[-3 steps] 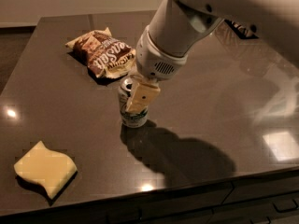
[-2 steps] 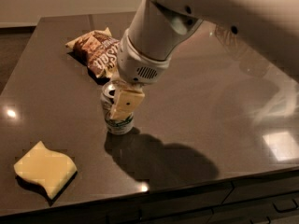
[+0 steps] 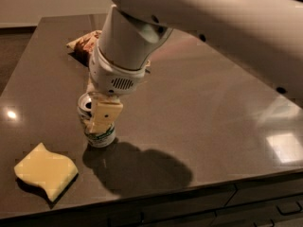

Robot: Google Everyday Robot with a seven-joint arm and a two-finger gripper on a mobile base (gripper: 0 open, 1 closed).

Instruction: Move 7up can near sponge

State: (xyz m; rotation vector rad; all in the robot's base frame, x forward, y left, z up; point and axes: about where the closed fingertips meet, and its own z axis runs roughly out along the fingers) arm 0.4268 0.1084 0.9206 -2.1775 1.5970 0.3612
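Observation:
The 7up can (image 3: 98, 135) is held tilted just above the dark table (image 3: 199, 117), left of centre, with its silver top showing. My gripper (image 3: 97, 117) comes down from the white arm above and is shut on the can; one pale yellow finger (image 3: 105, 116) lies across the can's front. The sponge (image 3: 45, 170), a flat pale yellow block with wavy edges, lies at the front left, a short gap to the left of and in front of the can.
A brown and cream chip bag (image 3: 84, 45) lies behind the arm at the back left, mostly hidden. The table's front edge (image 3: 189, 188) runs just in front of the sponge, with drawer fronts below.
My gripper has carried the can left and toward the front of the table, away from the chip bag and closer to the sponge. The sponge has not moved.

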